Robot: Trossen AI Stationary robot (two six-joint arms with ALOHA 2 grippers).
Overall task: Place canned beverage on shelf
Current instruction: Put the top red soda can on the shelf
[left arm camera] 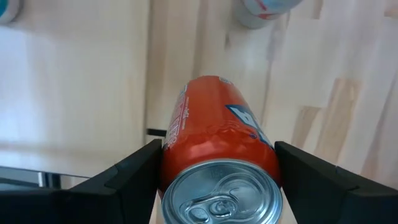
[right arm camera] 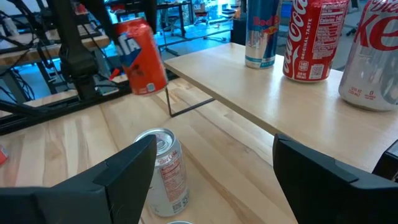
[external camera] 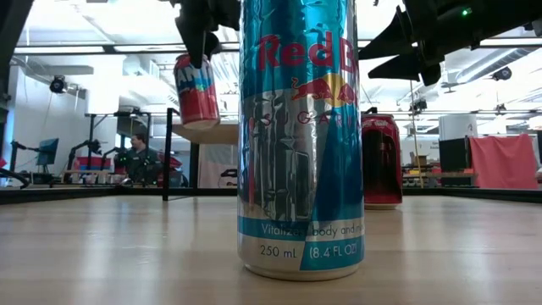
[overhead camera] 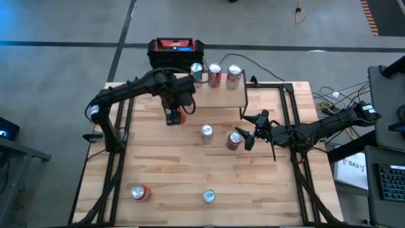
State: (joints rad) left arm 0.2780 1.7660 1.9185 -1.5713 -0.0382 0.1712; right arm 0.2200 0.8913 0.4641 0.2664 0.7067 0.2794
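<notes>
My left gripper (overhead camera: 173,116) is shut on an orange-red can (left arm camera: 214,127), which hangs in the air just off the left end of the shelf (overhead camera: 221,98). The shelf's light wooden board carries a blue Red Bull can (overhead camera: 197,71), a red Coca-Cola can (overhead camera: 214,75) and a silver can (overhead camera: 234,74). My right gripper (overhead camera: 252,132) waits open at mid-table on the right. A standing red-and-silver can (overhead camera: 234,140) is just left of its fingers, apart from them. My left gripper pinches the orange-red can between its two fingers, on opposite sides of the wall just below the top rim (left arm camera: 169,149). The fingers (left arm camera: 127,177) come from above, pointing down. The can (external camera: 196,89) hangs below them, slightly tilted, clear of table and shelf.
A silver can (overhead camera: 207,133) stands at mid-table. A red can (overhead camera: 140,192) and a blue Red Bull can (overhead camera: 209,196) are near the front edge. A black-and-red box (overhead camera: 176,47) sits beyond the table's far edge, behind the shelf. Bare wood lies at the right front.
</notes>
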